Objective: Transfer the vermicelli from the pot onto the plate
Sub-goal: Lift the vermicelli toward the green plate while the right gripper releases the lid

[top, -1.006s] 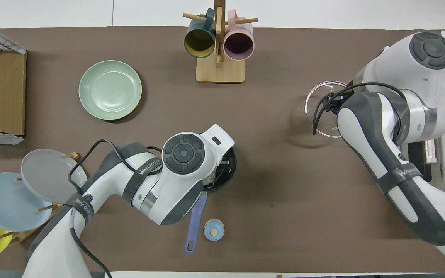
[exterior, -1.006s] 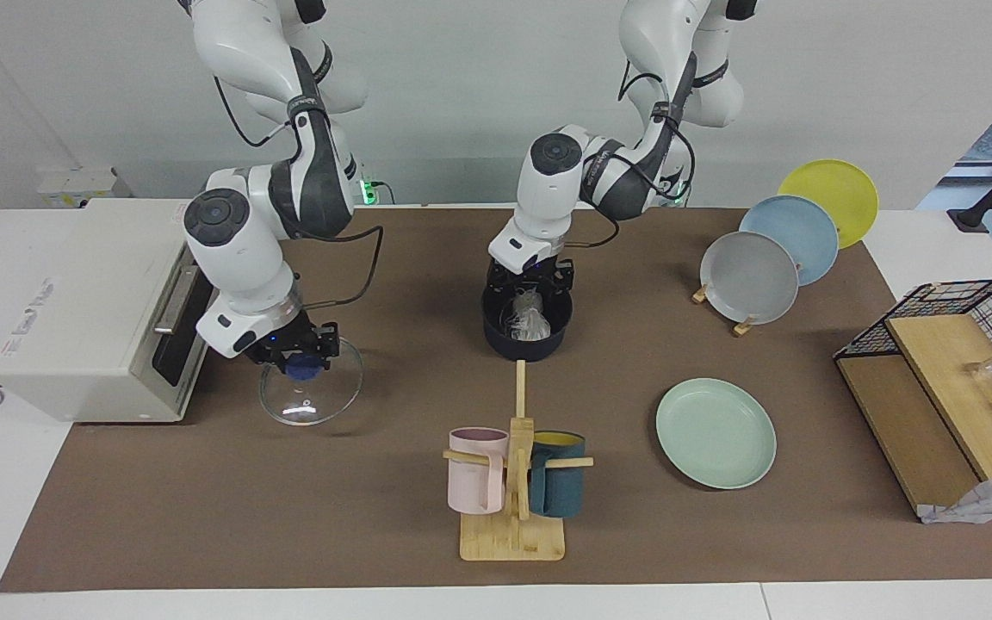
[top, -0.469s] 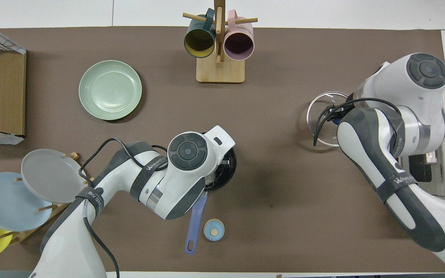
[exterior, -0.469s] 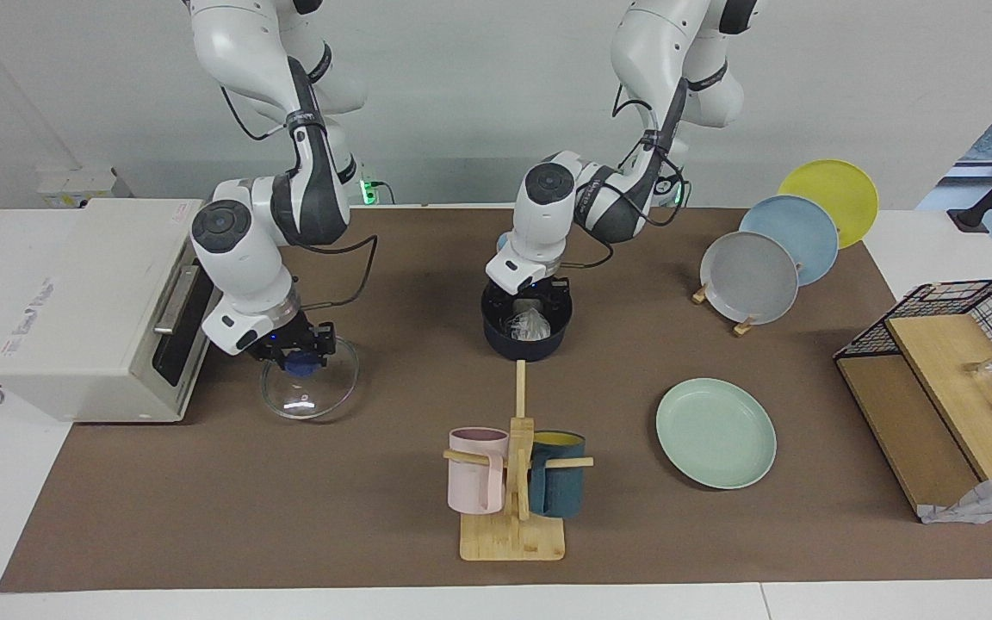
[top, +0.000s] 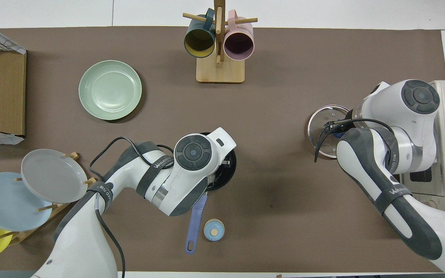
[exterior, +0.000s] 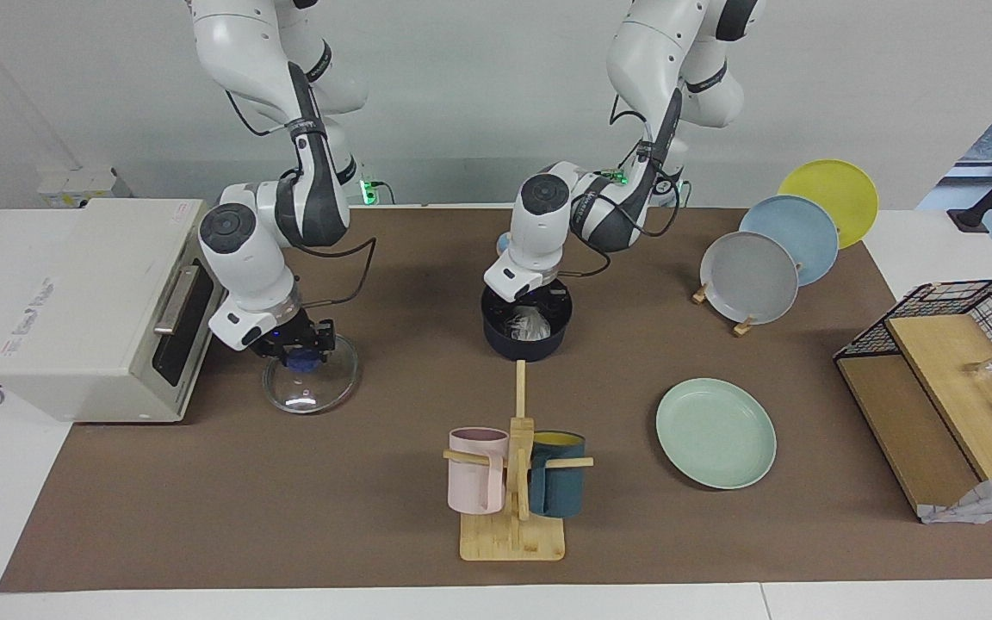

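**Operator:** Report left gripper status.

**Arm:** My left gripper [exterior: 530, 303] is lowered inside the pot [exterior: 526, 340], directly at the vermicelli [exterior: 529, 325]. The wrist hides my fingertips in both views, so I cannot tell whether they are spread or pinching the noodles.

**Operator:** Location of the pot?

**Arm:** Mid-table, standing on the brown mat [exterior: 289, 517]. Its blue handle [top: 194, 224] points toward the robots, with a small blue cap [top: 213, 229] just beside it. The vermicelli lies in the pot as a pale translucent clump.

**Operator:** Plate status?

**Arm:** The plate [exterior: 716, 433] sits flat, farther from the robots than the pot and toward my left arm's end of the table, well apart from the pot. Nothing lies on it.

**Operator:** Right gripper?

**Arm:** My right gripper [exterior: 300, 351] is pressed together on the blue knob of the glass lid [exterior: 311, 387], in front of the white oven [exterior: 74, 310]. The lid's lower rim rests on the mat.
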Controlling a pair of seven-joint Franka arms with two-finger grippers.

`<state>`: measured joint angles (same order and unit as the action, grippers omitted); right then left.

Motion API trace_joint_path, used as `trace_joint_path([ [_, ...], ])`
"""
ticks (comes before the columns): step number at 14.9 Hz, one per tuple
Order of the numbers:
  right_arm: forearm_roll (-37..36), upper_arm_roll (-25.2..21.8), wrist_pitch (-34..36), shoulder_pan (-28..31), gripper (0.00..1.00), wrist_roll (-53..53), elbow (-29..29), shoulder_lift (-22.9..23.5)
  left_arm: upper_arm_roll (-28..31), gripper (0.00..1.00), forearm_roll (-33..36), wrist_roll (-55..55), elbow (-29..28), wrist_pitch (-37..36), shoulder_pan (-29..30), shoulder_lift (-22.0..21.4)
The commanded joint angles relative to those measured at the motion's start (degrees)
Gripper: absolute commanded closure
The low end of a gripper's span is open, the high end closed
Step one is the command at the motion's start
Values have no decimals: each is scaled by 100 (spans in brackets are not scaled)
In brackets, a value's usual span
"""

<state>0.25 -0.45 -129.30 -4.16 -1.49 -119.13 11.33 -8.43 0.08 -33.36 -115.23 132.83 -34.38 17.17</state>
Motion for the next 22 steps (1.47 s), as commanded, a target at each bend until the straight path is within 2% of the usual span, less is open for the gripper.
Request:
trace_joint_path([
  [1, -25, 72, -104, 126, 55, -159, -128, -78, 61, 100, 141, 31, -131, 155, -69, -55],
  [3, -25, 72, -95, 117, 51, -132, -128, -78, 61, 100, 176, 66, -70, 138, -52, -47],
  [5, -16, 72, -95, 117, 29, -106, -128, -78, 70, 100, 177, 84, 62, -11, 1, -90],
  [7, -25, 72, -95, 117, 1, -106, -119, -78, 79, 100, 177, 180, 473, -702, 158, -309],
  [11, -16, 63, 272, 126, 0, -115, 187, -104, 52, 100, -59, 847, 2089, -3039, 694, -416],
  [14, -16, 63, 1587, 134, 0, -106, 1063, -236, 96, 100, -333, 1208, 2891, -3921, 1221, -425],
  [17, -60, 28, 3178, 143, 0, -45, 2311, -254, 96, 100, -342, 1883, 2989, -3897, 2072, -486],
  [19, -69, -68, 3918, 152, 0, -18, 3006, -263, 105, 100, -481, 2428, 2911, -3321, 2766, -477],
  [20, -69, -121, 4156, 143, 0, -27, 3218, -350, 96, 100, -561, 2666, 2762, -2968, 3039, -451],
  [22, -51, -192, 4264, 152, 0, -27, 3186, -788, 105, 100, -562, 2983, 2646, -2405, 3304, -233],
])
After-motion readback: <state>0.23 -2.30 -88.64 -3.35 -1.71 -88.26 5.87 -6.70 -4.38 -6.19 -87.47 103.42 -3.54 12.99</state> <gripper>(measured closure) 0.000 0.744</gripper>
